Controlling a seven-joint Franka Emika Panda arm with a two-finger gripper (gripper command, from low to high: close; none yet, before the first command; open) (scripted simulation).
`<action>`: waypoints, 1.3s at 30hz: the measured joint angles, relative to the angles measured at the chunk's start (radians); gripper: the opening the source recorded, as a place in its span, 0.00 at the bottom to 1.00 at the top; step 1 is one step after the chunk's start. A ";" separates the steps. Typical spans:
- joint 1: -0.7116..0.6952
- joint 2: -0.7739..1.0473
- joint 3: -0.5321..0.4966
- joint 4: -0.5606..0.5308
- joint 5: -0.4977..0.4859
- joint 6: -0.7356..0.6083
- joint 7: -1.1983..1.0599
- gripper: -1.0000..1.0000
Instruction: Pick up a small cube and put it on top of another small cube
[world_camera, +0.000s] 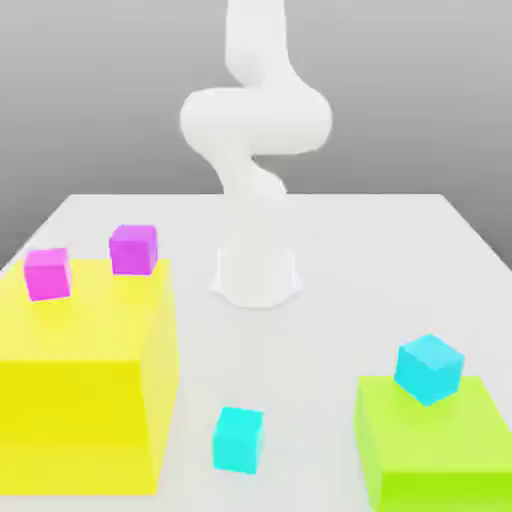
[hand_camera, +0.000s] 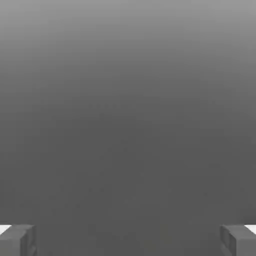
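A small turquoise cube (world_camera: 238, 440) lies on the white table (world_camera: 380, 260) near its front edge, between two big blocks. A bluer small cyan cube (world_camera: 428, 368) rests on top of the lime-green block (world_camera: 432, 445) at the exterior view's right. In the hand view my gripper (hand_camera: 128, 241) is open, its grey fingertips (hand_camera: 17, 241) far apart with nothing between them, facing plain grey background. The white arm (world_camera: 256, 130) rises from its base at the table's middle and leaves the exterior view at the top.
A big yellow block (world_camera: 85, 390) stands at the exterior view's left. One small magenta cube (world_camera: 47, 273) sits on it, and another magenta cube (world_camera: 133, 248) is at its far edge. The arm's base (world_camera: 257, 278) stands behind the open floor around the turquoise cube.
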 joint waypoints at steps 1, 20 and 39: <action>0.004 0.032 -0.003 -0.013 -0.019 0.016 -0.036 0.50; 0.101 0.582 -0.170 -0.248 -0.147 0.308 -0.820 0.50; 0.025 1.041 -0.058 -0.324 0.160 0.627 -1.448 0.00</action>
